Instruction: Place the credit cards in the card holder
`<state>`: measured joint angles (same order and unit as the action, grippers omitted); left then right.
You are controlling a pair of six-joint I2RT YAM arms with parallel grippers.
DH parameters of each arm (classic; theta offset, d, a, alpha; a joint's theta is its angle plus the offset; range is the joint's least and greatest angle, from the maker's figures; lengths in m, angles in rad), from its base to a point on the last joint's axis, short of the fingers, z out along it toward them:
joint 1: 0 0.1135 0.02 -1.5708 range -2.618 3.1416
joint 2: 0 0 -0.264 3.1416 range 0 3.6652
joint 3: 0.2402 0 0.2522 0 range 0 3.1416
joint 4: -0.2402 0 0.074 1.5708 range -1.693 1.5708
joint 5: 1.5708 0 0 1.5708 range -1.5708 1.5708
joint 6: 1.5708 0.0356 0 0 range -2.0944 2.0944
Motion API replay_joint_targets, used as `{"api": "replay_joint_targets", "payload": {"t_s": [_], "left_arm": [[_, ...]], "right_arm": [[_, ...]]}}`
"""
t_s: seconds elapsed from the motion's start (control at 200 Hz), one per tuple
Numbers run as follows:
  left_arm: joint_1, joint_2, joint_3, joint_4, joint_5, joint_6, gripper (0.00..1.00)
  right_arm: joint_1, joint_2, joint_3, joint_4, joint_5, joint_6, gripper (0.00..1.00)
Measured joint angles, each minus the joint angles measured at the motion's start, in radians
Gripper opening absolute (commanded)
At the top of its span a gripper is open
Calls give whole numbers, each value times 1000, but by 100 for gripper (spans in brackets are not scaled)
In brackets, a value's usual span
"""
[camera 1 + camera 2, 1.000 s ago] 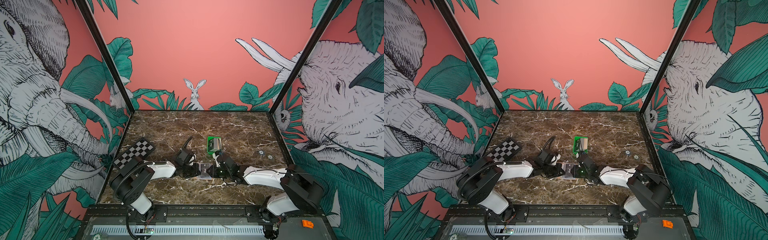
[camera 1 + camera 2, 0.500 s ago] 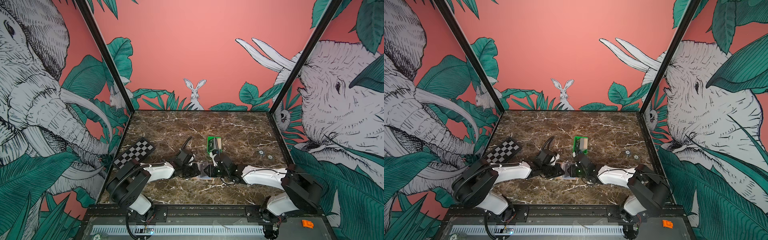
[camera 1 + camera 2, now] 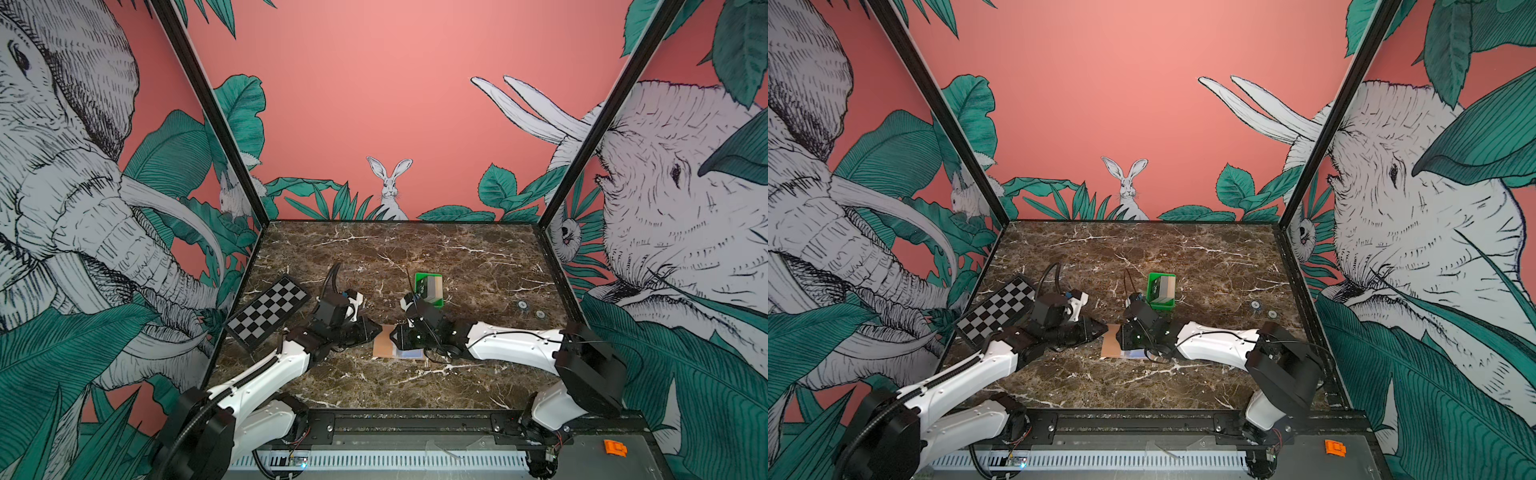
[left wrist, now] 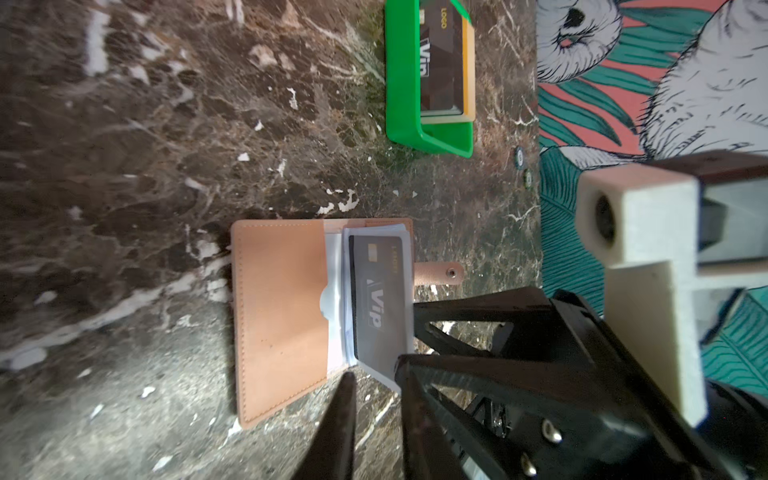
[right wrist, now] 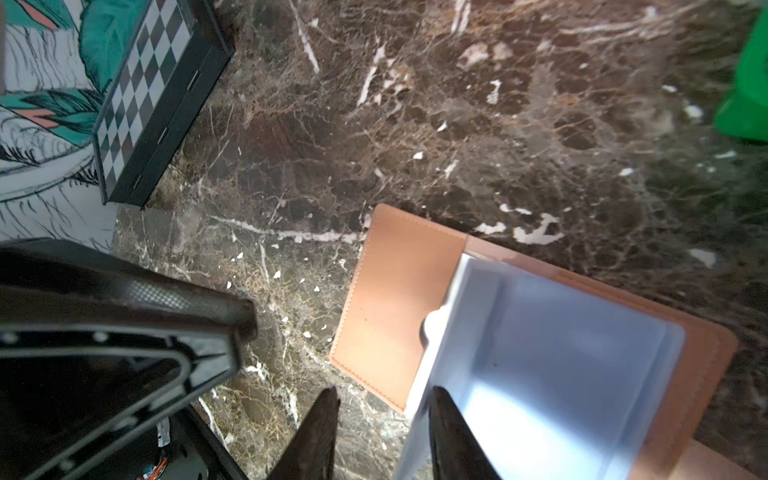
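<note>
Shows the tan leather bifold card holder spread open on the brown veined marble tabletop. Carries a dark grey "Vip" credit card inside its clear plastic sleeve. Puts the black right gripper at that sleeve's edge, jaws apart, clamping nothing, and the black left gripper just beside the holder's corner, jaws narrowly apart. Farther back, shows a black "Vip" card over a tan card in the green plastic tray.

tray behind card holder, credit cards in tray, checkerboard at left
</note>
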<state>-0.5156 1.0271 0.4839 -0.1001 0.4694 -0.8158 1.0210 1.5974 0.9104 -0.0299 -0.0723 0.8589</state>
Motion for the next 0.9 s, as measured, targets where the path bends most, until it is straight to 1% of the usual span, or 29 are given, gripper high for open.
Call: {"api": "replay_joint_targets", "payload": {"t_s": [0.12,0.205,0.445,0.57,0.665,0.775,0.9], "left_arm": [[73,-55,-32,-7,52,5,27],[100,-71,-42,-11,94,13,27],[104,-190,-42,-39,126,95,29],[104,-225,-42,-60,129,134,30],[104,-229,-42,-58,139,144,31],[104,-208,-42,-41,164,143,31],[104,-166,-42,-8,174,141,31]], "right_arm": [[22,55,77,-32,26,-6,39],[31,67,99,-42,51,-6,42],[32,66,106,-60,147,-18,47],[32,63,128,-77,195,-38,51],[29,50,138,-79,223,-55,55],[21,26,135,-84,241,-78,64],[-15,-41,101,-90,240,-108,66]]}}
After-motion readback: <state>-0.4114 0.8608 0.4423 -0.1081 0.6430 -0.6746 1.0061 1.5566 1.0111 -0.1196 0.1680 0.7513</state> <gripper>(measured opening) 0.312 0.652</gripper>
